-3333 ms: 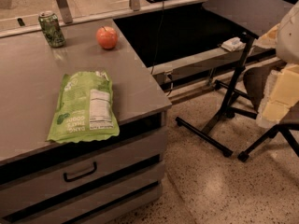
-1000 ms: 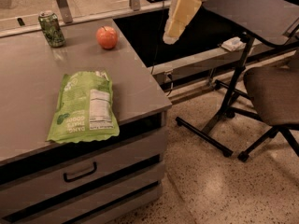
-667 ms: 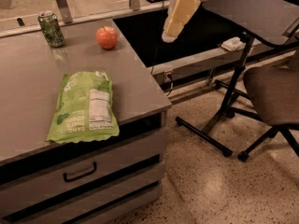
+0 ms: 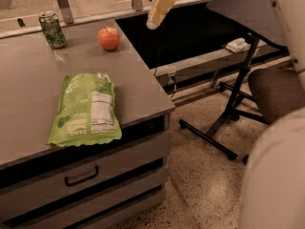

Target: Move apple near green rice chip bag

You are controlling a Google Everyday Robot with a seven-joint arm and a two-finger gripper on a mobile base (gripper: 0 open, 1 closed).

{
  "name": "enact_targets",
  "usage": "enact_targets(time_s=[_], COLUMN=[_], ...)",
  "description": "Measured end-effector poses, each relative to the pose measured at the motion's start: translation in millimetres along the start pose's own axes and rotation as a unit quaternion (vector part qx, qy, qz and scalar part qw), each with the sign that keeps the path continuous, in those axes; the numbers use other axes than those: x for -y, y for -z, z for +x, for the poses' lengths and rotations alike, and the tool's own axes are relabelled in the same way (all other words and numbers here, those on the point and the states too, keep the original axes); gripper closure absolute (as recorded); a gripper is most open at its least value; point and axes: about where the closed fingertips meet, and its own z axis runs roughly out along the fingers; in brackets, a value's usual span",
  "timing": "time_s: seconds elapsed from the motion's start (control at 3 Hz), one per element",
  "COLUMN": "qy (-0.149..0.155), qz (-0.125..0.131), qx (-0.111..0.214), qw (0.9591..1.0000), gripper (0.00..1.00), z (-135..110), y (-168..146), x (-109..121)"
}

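The red-orange apple [image 4: 109, 38] sits on the grey counter [image 4: 28, 85] near its back right. The light-green rice chip bag [image 4: 86, 109] lies flat near the counter's front edge, label up, well in front of the apple. My cream-coloured gripper [image 4: 155, 22] hangs from the top of the view. It is in the air to the right of the apple and past the counter's right edge, touching nothing. Part of my arm [image 4: 279, 171] fills the right foreground.
A green soda can [image 4: 52, 29] stands at the back left of the counter, left of the apple. The counter has a drawer [image 4: 81, 175] below. A dark tilted stand table [image 4: 243, 8] and a chair seat [image 4: 276, 92] stand on the speckled floor to the right.
My gripper has moved left and slightly up, closer to the apple. My arm now fills the right foreground. The apple, bag and can have not moved.
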Motion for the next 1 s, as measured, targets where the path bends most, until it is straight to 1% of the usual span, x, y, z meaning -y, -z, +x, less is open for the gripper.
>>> enact_targets(time_s=[0.33,0.67,1.0], qy=[0.013,-0.006,-0.062], qz=[0.019,0.036,0.028], qx=[0.021,0.046,0.084], qw=[0.9995,0.9983,0.9942], gripper=[0.00,0.00,0.00], z=[-2,2,13], y=[-21,-44,-80], x=[32,54,56])
